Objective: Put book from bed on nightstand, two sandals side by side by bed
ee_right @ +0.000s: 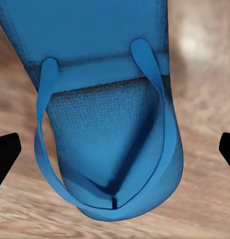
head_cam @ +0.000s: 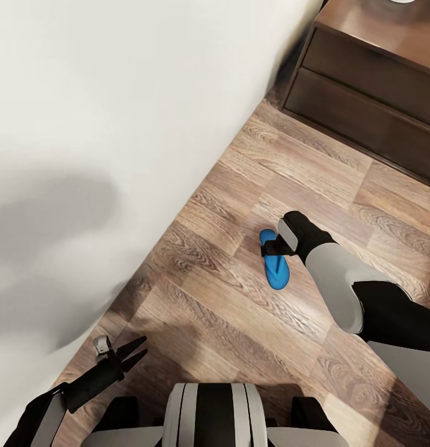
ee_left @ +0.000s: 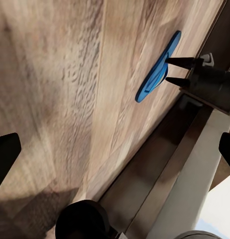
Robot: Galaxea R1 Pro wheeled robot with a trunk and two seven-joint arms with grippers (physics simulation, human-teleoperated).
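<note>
With fingers spread wide on either side of it, right gripper [head_cam: 272,246] poised directly over a blue sandal [head_cam: 275,266], grasping nothing yet. Sandal flat on the wooden floor [head_cam: 227,298], straps up, near the bed [head_cam: 115,124] edge and well short of the nightstand [head_cam: 370,93]. Left gripper [head_cam: 135,351] released too, hanging idle low by the bed. Likely trouble: closing on the thin strap alone and losing it on the lift, or pressing fingertips into the floor through a descent too deep. Second sandal and book unaccounted for.
</note>
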